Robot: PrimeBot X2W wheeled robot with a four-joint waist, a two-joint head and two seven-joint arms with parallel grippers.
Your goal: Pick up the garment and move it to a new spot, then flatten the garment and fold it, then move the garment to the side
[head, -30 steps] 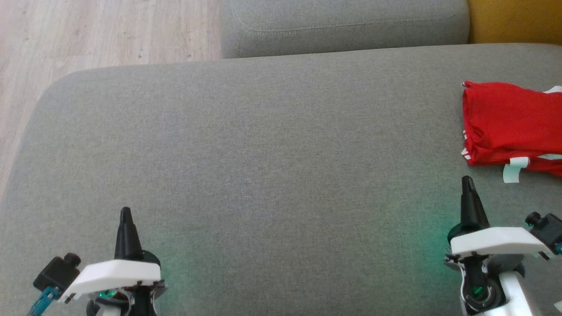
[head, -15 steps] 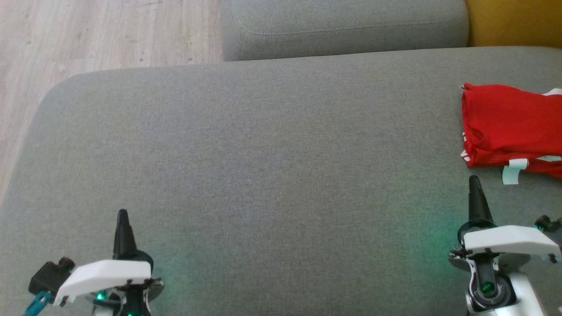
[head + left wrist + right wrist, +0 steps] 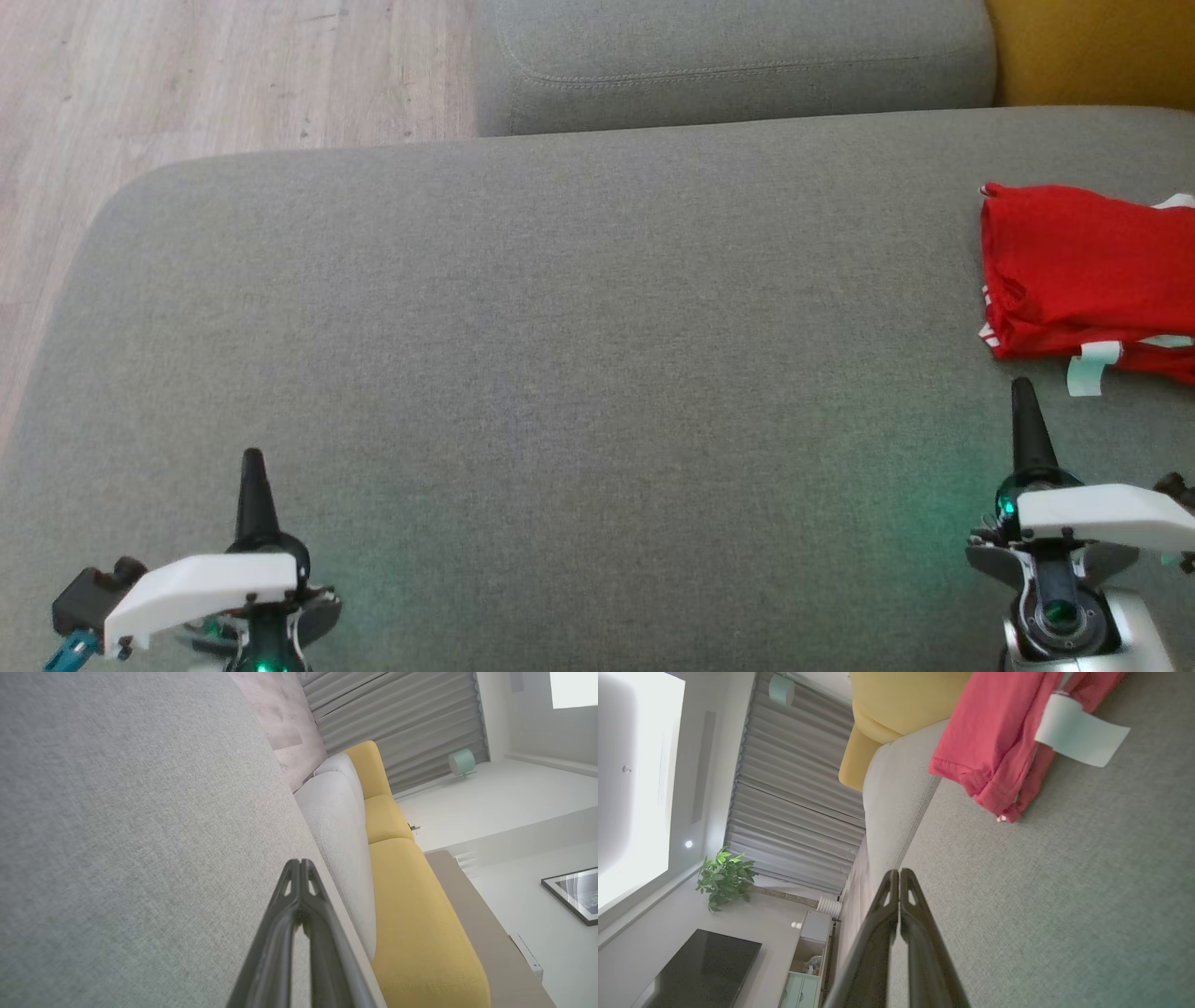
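Guessing the garment [image 3: 1074, 271] is sitting folded aside, so left tool [image 3: 252, 462] and right tool [image 3: 1024, 392], both clenched empty, should be backing off, steering clear of its tag [image 3: 1088, 366].

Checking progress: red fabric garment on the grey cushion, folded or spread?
Folded: the red fabric garment lies compact, doubled layers showing at its near edge.

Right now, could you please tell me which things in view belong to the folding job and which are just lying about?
Job: red garment, grey sofa seat, left gripper, right gripper, both shut.
Lying about: yellow cushion, potted plant, dark screen.
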